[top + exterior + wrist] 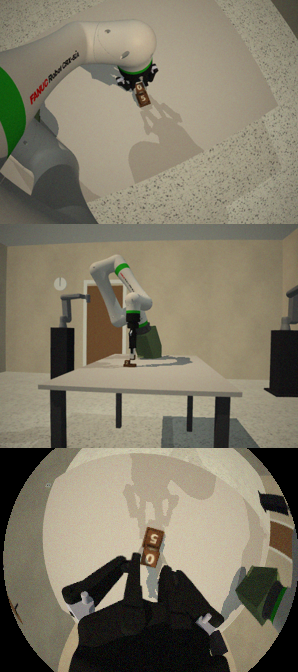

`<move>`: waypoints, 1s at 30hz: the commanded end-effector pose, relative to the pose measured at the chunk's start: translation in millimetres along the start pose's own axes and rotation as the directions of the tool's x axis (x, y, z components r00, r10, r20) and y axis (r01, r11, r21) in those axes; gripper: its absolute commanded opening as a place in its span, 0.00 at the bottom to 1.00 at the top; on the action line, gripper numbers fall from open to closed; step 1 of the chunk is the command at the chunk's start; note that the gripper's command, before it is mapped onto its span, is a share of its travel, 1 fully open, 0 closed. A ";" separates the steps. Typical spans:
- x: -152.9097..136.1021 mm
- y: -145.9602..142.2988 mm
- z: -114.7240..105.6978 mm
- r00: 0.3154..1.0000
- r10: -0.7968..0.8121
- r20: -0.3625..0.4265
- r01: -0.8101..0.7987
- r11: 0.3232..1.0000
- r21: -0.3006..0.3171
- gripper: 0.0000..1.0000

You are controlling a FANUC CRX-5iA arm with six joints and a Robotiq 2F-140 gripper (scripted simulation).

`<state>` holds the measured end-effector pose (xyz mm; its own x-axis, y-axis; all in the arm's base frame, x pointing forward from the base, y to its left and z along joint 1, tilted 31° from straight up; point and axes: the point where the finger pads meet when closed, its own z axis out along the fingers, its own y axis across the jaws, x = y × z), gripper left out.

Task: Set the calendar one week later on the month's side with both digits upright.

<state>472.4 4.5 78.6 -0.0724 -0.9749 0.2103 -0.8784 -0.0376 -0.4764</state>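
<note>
A small brown wooden tray [142, 105] [133, 365] lies flat on the table near its middle. One brown cube [144, 98] [127, 362] [154, 536] stands in the tray, with a 5 on top and a 2 on the side facing the exterior camera. My gripper [139, 85] [132, 356] [149, 555] points straight down over the tray's other half. It is shut on the second cube [140, 87] [152, 555], which shows a 0 on top and hangs just above the tray floor. The month's name is not visible.
The light table [216, 81] [162, 378] carries the arm's green base [149, 344] [261, 591] behind the tray. Black pedestals with camera arms stand on the floor to the left [62, 351] and right [284, 362] of the table.
</note>
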 end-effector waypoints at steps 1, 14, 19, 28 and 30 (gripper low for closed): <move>-0.1 -0.1 -0.1 1.000 0.000 0.000 0.000 1.000 0.000 0.17; -0.1 -0.2 0.6 1.000 0.000 0.000 0.000 1.000 0.000 0.17; -0.1 -0.2 1.6 1.000 0.000 0.000 0.000 1.000 0.000 0.17; -0.1 -0.2 7.5 1.000 0.000 0.000 0.000 1.000 0.000 0.17; -0.1 -0.2 9.2 1.000 0.000 0.000 0.000 1.000 0.000 0.17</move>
<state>476.3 2.7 71.6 -0.0723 -0.9750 0.2103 -0.8785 -0.0376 -0.4763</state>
